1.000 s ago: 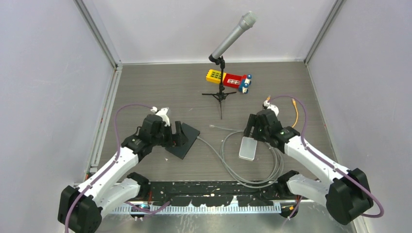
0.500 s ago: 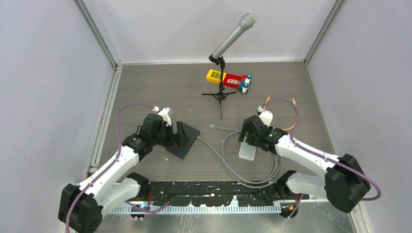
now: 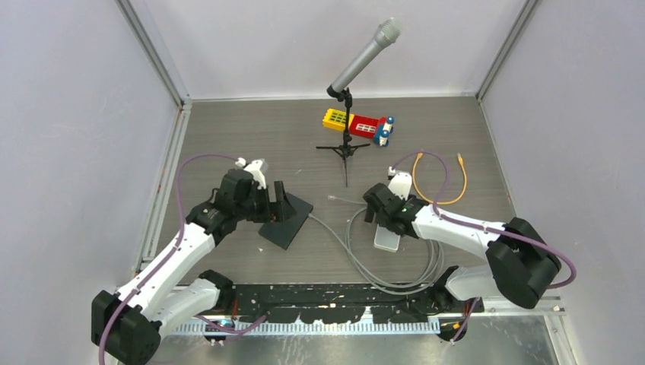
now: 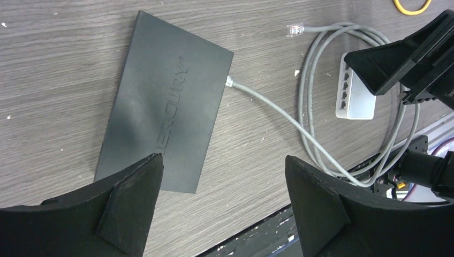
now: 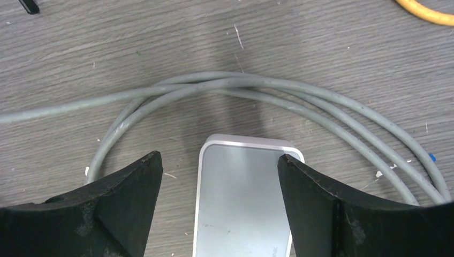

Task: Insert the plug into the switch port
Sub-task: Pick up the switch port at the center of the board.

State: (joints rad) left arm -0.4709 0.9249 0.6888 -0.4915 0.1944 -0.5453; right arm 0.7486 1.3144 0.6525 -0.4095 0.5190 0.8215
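Note:
A small white switch [image 3: 387, 237] lies on the table inside a coil of grey cable [image 3: 357, 255]. Its ports show in the left wrist view [image 4: 357, 91]. The cable's free plug [image 3: 333, 198] lies on the table to the switch's far left, also seen in the left wrist view [image 4: 295, 29]. The other end meets the edge of a flat black switch [image 3: 287, 222]. My right gripper [image 5: 219, 206] is open and empty, straddling the white switch [image 5: 243, 198] from above. My left gripper [image 4: 225, 214] is open and empty over the near part of the black switch [image 4: 166, 112].
A microphone on a tripod stand [image 3: 346, 144] stands at the back centre. A red, yellow and blue toy block [image 3: 361, 124] is behind it. An orange cable [image 3: 445, 179] loops at the right. A black rail [image 3: 327, 296] runs along the near edge.
My right gripper has moved left and now sits over the white switch's far end, uncovering the orange cable. My left gripper has shifted slightly away from the near edge.

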